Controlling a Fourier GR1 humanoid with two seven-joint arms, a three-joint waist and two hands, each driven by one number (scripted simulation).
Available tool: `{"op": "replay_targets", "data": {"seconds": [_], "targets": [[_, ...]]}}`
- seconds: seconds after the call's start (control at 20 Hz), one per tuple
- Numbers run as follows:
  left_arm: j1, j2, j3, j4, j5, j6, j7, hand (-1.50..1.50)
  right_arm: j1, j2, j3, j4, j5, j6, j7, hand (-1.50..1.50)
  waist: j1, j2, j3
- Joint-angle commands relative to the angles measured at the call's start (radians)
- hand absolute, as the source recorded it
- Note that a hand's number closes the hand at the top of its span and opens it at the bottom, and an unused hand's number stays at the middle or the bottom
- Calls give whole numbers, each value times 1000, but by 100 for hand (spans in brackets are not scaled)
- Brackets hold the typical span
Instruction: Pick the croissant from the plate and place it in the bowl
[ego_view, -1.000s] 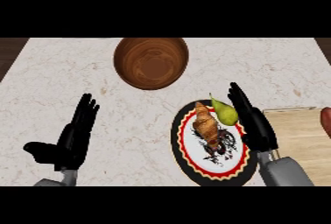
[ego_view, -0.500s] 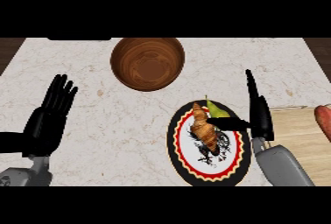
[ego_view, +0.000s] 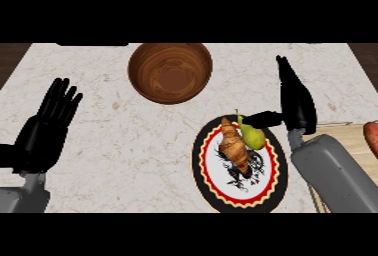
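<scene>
1. We look steeply down on a pale marble counter (ego_view: 133, 135) with faint veining; a dark strip shows past its far left corner.
2. A round wooden bowl (ego_view: 170, 73) stands near the counter's far edge, about midway along it, and holds nothing we can see.
3. A plate (ego_view: 238, 200) with a black rim, a red scalloped ring and a white centre bearing a dark drawing sits toward the counter's near edge, right of the middle.
4. The croissant (ego_view: 234, 145) lies on the far half of that plate, lengthwise from far to near, golden brown.
5. A green pear (ego_view: 252, 135) lies just beside the croissant on its right, touching it as far as we can tell, its stem pointing to the far edge.
6. Our right hand (ego_view: 297, 102) stands at the plate's far right rim, fingers straight and together, pointing toward the far edge; its thumb (ego_view: 260, 119) sticks out leftward over the pear's upper end. It grasps nothing.
7. Our left hand (ego_view: 46, 131) rests near the counter's left edge, palm showing, fingers spread and straight, holding nothing, well apart from the plate and bowl.
8. At the right edge lies a lighter wooden board (ego_view: 344, 132) with a reddish object (ego_view: 370, 137) on it, cut off by the view.
</scene>
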Motion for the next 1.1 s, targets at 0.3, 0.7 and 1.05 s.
{"op": "replay_targets", "data": {"seconds": [0.3, 0.7, 1.05], "targets": [[-26, -6, -12, 7, -6, -18, 4, 0, -196, 8, 119, 80, -254, 736, 440, -150, 28, 4, -2], [5, -6, 33, 51, -2, -50, -36, 0, -390, 144, 82, 65, -399, 809, 782, -150, 2, 0, 2], [42, 10, 55, 0, 6, -70, -6, 0, -363, 166, 85, 80, -420, 766, 782, -150, -1, -1, 3]]}}
